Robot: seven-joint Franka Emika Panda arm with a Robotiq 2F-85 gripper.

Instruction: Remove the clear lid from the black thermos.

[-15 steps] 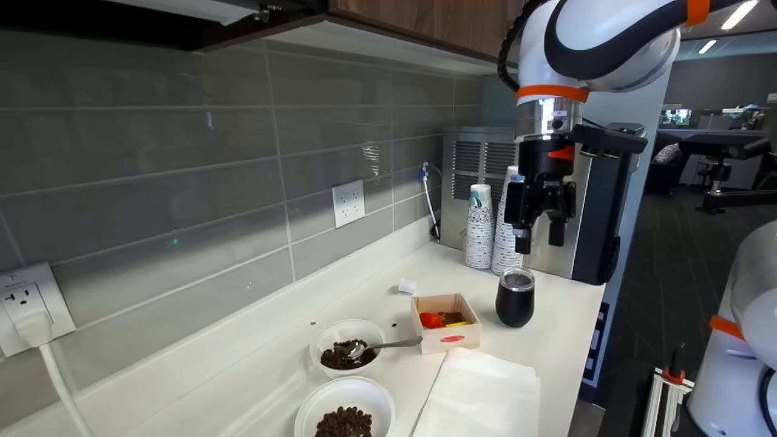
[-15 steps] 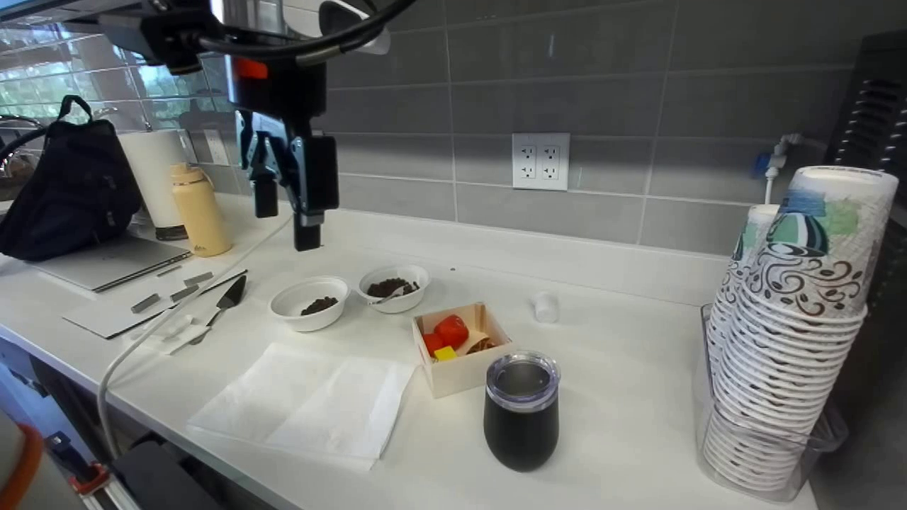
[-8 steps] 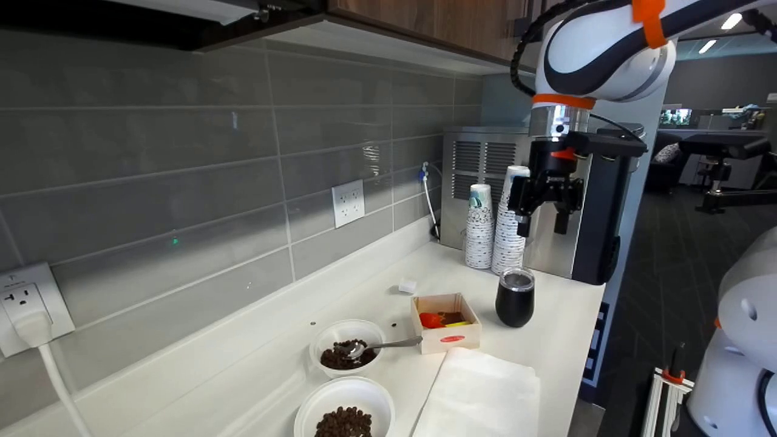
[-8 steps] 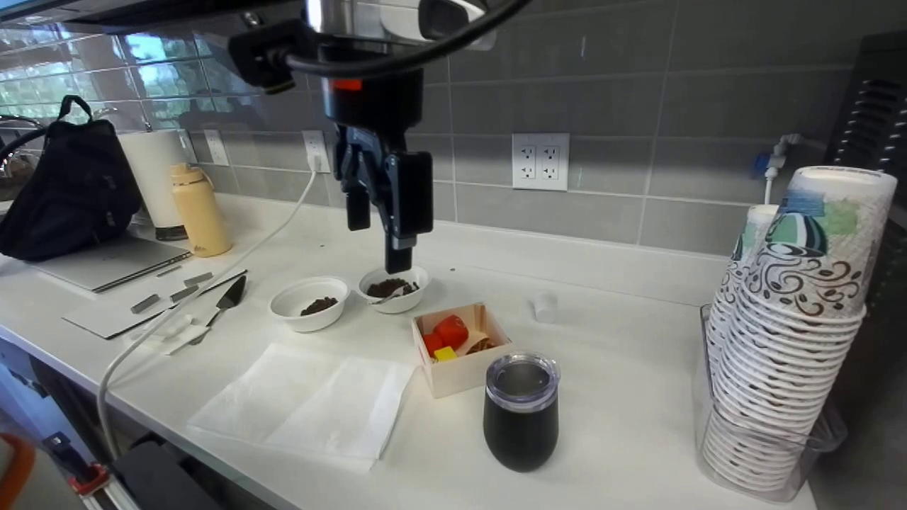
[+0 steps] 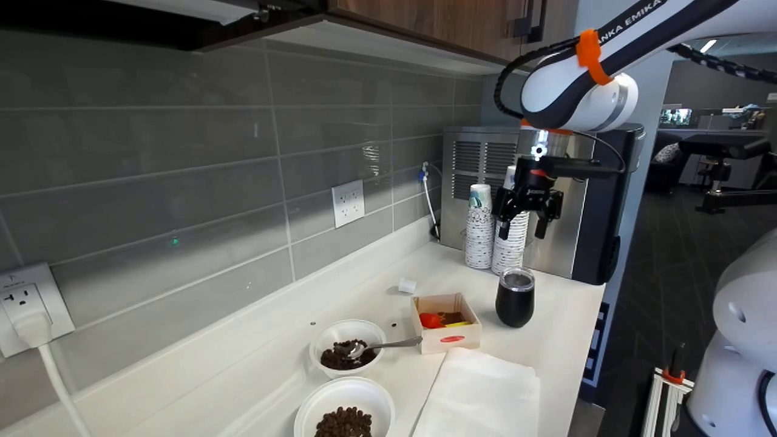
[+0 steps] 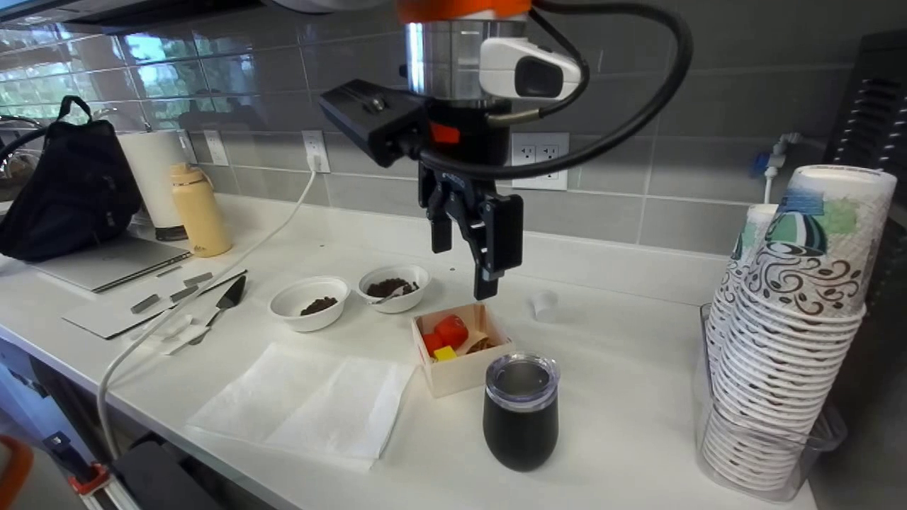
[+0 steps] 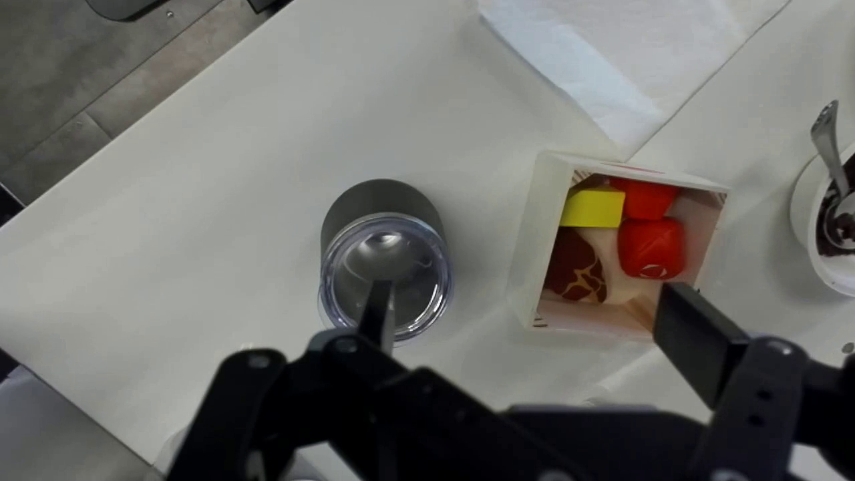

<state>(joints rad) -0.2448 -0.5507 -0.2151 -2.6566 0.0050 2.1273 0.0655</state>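
The black thermos (image 5: 515, 308) stands upright on the white counter; it also shows in an exterior view (image 6: 521, 438) and in the wrist view (image 7: 374, 198). The clear lid (image 6: 523, 382) sits on its mouth, with a see-through rim; it shows too in an exterior view (image 5: 518, 278) and in the wrist view (image 7: 417, 267). My gripper (image 6: 463, 268) is open and empty, pointing down, well above the counter and apart from the thermos. In the wrist view the gripper (image 7: 528, 292) has its left finger overlapping the lid and its right finger overlapping a corner of the wooden box.
A small wooden box (image 6: 460, 375) with toy food stands beside the thermos. Paper cup stacks (image 6: 786, 354) stand in a clear holder near a metal machine (image 5: 555, 243). White napkins (image 6: 305, 407), two white bowls (image 6: 287, 304) and a small white cup (image 6: 545, 307) lie around. The counter edge is near the thermos.
My gripper has moved right and down in an exterior view, closer to the thermos, and the wrist has turned. It stays open. The thermos and lid have not moved.
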